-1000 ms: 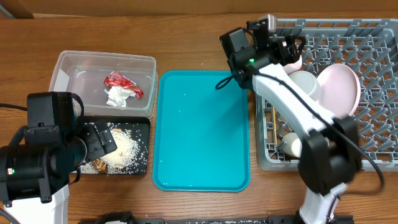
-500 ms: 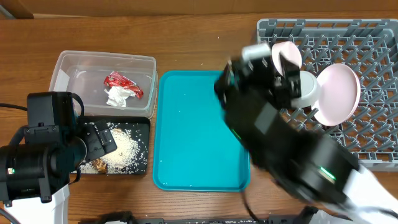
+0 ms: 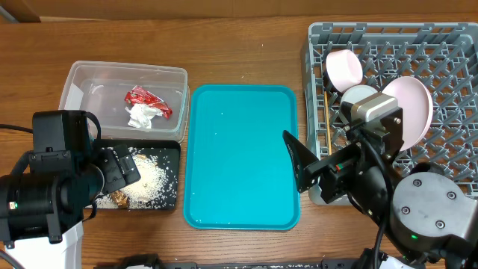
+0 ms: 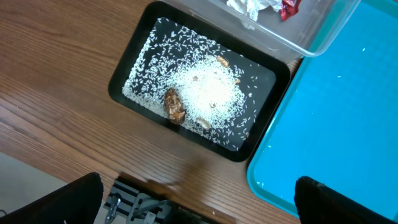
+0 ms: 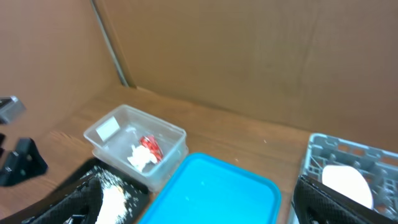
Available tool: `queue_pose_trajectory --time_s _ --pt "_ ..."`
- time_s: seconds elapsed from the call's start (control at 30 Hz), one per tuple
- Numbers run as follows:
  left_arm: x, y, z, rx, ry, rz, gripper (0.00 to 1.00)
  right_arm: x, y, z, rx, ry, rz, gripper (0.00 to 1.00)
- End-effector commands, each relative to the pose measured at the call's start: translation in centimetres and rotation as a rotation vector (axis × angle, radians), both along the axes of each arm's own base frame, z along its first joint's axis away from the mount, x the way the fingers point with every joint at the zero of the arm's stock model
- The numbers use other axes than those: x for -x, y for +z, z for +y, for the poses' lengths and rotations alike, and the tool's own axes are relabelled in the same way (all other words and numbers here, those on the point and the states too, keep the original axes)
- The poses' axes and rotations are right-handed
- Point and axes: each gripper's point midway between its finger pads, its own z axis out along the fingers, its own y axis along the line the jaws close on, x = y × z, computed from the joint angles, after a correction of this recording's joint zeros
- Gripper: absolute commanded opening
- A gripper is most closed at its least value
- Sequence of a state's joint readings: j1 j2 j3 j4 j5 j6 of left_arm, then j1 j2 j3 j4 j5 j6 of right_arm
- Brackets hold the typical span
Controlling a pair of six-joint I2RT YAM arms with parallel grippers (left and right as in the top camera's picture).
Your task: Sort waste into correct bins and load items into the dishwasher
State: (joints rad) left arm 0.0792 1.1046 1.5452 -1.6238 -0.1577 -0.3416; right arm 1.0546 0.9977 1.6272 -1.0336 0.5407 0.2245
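judging by how things lie, sorting and loading look done, so the step in hand is most likely parking the arms. to do it well, the right gripper [image 5: 208, 204], fingers spread wide and holding nothing, should travel over the bare teal plastic tray [image 3: 239, 172], not across the grey plastic dish rack [image 3: 448, 52], whose upright pegs could snag it and tip the dishes. the left gripper [image 4: 199, 200], equally wide open and empty, hangs above the shallow black rectangular tray [image 4: 264, 78]; a straight lift would avoid its thin rim.

the crinkled red snack wrapper [image 3: 147, 99] and crumpled white tissue [image 3: 139, 117] lie in the clear rounded-corner plastic tub [image 3: 72, 90] at the far left. loose white-and-brown rice scraps [image 4: 205, 93] are heaped in the black tray just nearer. in the rack at the right, the large round pale pink plate [image 3: 414, 108] stands on edge, smooth and glossy, beside a small white bowl [image 3: 358, 97] and another pale bowl [image 3: 343, 67]. the thin wooden chopsticks [image 3: 326, 127] lie along the rack's left side.
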Motion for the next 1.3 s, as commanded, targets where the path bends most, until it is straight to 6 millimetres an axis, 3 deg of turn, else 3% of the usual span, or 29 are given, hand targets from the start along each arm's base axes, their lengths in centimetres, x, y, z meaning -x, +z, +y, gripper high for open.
queue_pose_trajectory --time_s 0.0,0.23,0.4,0.47,0.7,0.8,1.07,1.27 --pt "0.0 0.0 0.2 0.0 0.022 -0.001 1.0 0.1 -0.5 -1.8 0.035 -0.059 0.003 1.0" --pt "0.0 0.0 0.2 0.0 0.022 -0.001 1.0 0.6 -3.3 -7.4 -0.007 -0.303 0.126 1.0" --pt "0.0 0.0 0.2 0.0 0.022 -0.001 1.0 -0.8 -3.4 -10.3 -0.047 -0.454 0.139 1.0" --pt "0.0 0.0 0.2 0.0 0.022 -0.001 1.0 -1.4 -3.6 -10.8 -0.053 -0.461 0.155 1.0" --pt "0.0 0.0 0.2 0.0 0.022 -0.001 1.0 -3.4 -3.9 -10.5 0.017 -0.229 0.092 1.0" --pt "0.0 0.0 0.2 0.0 0.022 -0.001 1.0 -3.6 -4.8 -11.3 -0.017 -0.213 0.069 1.0" --pt "0.0 0.0 0.2 0.0 0.022 -0.001 1.0 -3.4 -9.5 -13.6 -0.06 -0.291 -0.047 1.0" --pt "0.0 0.0 0.2 0.0 0.022 -0.001 1.0 -2.9 -16.3 -13.6 -0.065 -0.289 -0.073 1.0"
